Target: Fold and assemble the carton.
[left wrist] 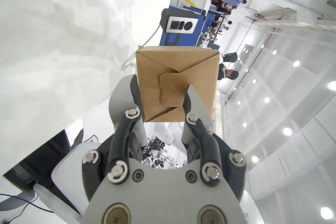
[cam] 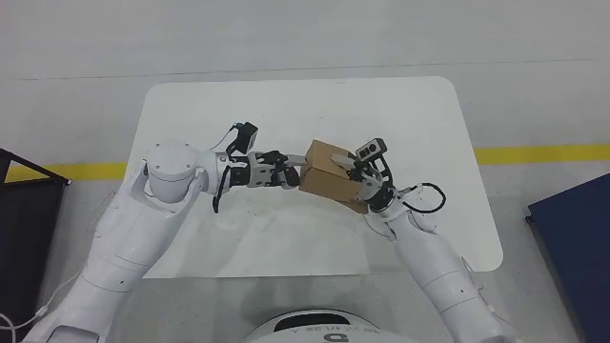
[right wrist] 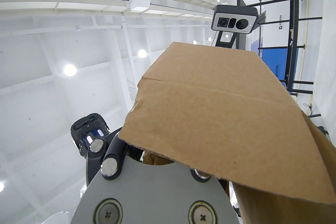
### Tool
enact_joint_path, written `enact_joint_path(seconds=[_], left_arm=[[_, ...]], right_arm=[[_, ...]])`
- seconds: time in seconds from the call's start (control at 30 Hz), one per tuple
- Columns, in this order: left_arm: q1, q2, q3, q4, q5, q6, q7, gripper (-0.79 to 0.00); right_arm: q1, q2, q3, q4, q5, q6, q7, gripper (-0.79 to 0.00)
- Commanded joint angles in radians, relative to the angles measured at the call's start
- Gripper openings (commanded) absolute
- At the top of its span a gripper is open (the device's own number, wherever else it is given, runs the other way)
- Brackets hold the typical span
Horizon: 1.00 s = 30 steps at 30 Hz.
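Note:
A brown carton is held between both arms over the middle of the white table. My left gripper is on its left end, my right gripper on its right end. In the left wrist view the carton shows its closed end with interlocked flaps. My left gripper is partly open against it, one finger on the side wall and one finger on the end face. In the right wrist view a loose flap of the carton hides the right gripper's fingers; the top view shows it clamped on the carton's wall.
The table's edges lie well away from the carton on all sides. A black frame stands off the table's left and a dark blue object off its right. A yellow floor line runs beneath the table.

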Motion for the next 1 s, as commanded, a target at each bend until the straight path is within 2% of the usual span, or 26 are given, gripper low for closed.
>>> enact_joint_path(seconds=[0.0, 0.13, 0.27, 0.9, 0.97], left_arm=[[-0.003, 0.000, 0.004, 0.002, 0.001, 0.002, 0.002, -0.409], [-0.008, 0.003, 0.007, 0.007, 0.003, 0.009, 0.001, -0.388], [-0.011, 0.005, 0.008, 0.014, -0.002, 0.006, -0.005, -0.329], [-0.046, 0.004, 0.046, 0.074, -0.025, -0.027, -0.013, -0.357], [-0.050, 0.004, 0.052, 0.079, -0.026, -0.026, -0.017, -0.382]], right_arm=[[0.001, 0.000, -0.001, 0.002, 0.002, 0.001, -0.001, -0.785], [0.007, 0.001, -0.006, 0.006, -0.003, 0.006, -0.005, -0.785], [0.011, 0.001, -0.011, 0.007, -0.008, 0.007, -0.010, -0.785], [0.023, 0.002, -0.025, 0.009, -0.005, 0.013, -0.025, -0.785], [0.024, 0.003, -0.026, 0.010, -0.005, 0.014, -0.025, -0.785]])
